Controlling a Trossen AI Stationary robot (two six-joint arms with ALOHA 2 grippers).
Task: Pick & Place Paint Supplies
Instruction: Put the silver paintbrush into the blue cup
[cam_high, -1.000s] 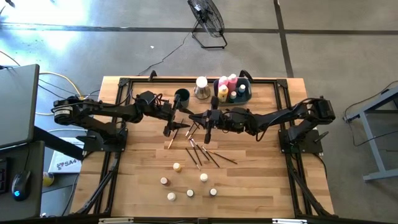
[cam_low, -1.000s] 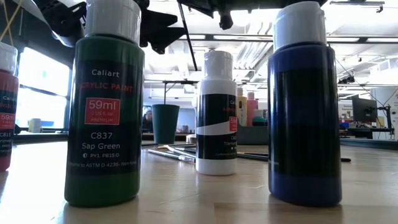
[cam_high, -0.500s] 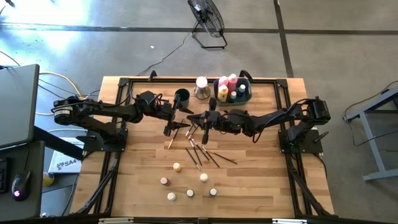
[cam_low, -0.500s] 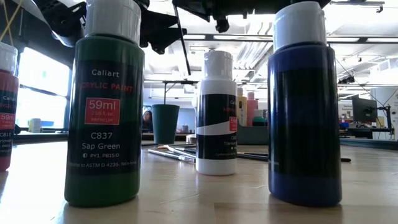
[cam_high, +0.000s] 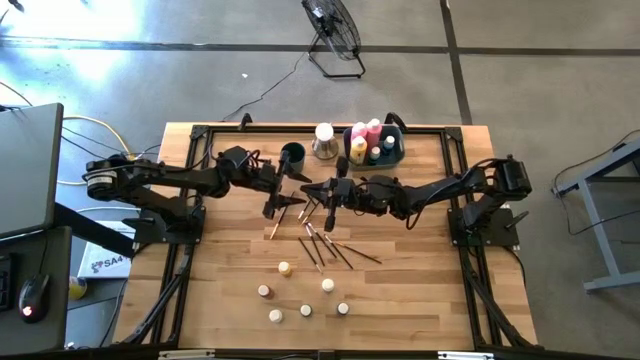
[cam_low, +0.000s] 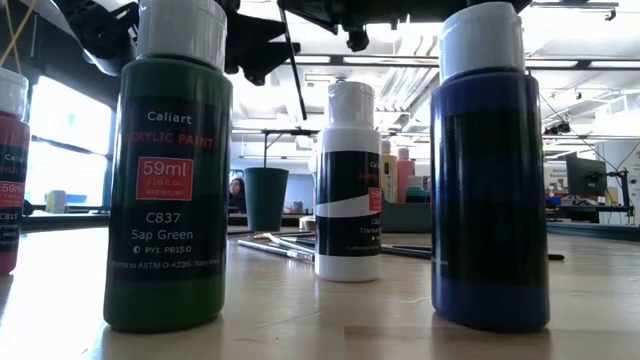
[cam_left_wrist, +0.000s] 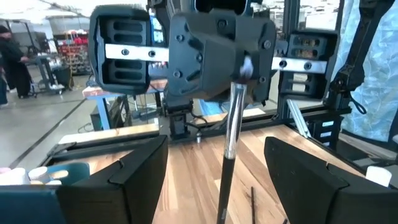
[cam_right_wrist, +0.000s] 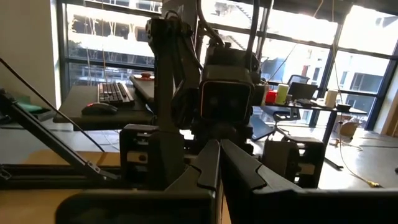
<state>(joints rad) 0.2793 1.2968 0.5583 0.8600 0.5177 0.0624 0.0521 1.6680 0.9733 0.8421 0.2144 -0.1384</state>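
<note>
My right pincer (cam_high: 331, 212) is shut tight on a thin brush (cam_left_wrist: 231, 134), holding it off the table (cam_high: 420, 290) near the middle, the handle hanging down; my left pincer (cam_high: 283, 203) faces it close by with its fingers (cam_left_wrist: 134, 171) spread wide and the brush between them. More brushes (cam_high: 330, 247) lie loose on the table just in front of both pincers, and six small capped pots (cam_high: 303, 297) stand scattered nearer the front edge. At the back edge the bin (cam_high: 392, 153) already carries pink and yellow bottles (cam_high: 362, 137), with a dark cup (cam_high: 292, 155) and a white-capped bottle (cam_high: 324, 140) beside it
</note>
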